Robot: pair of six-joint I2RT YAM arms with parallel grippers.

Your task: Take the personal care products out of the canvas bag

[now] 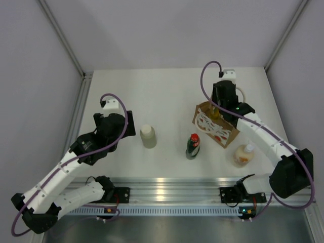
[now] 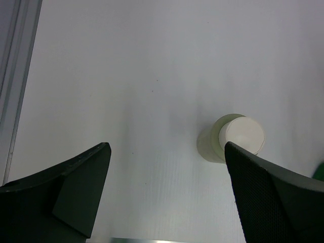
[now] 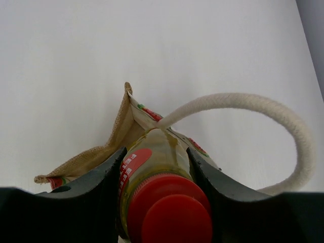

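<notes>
From above and behind, one camera looks down on the whole worktop (image 1: 167,96); the left wrist camera shares its pale bottle (image 2: 238,136), closer, and the right wrist camera its bag (image 3: 121,126), closest.

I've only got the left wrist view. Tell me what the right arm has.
Observer: The right gripper is clamped on the yellow bottle, just below its red cap.
Operator: Say where that bottle is.
Observer: Its lower end sits inside the canvas bag.
Operator: List what's out besides my pale cylinder.
Observer: The dark green bottle and the cream bottle, both set down on the near side of the bag.
</notes>
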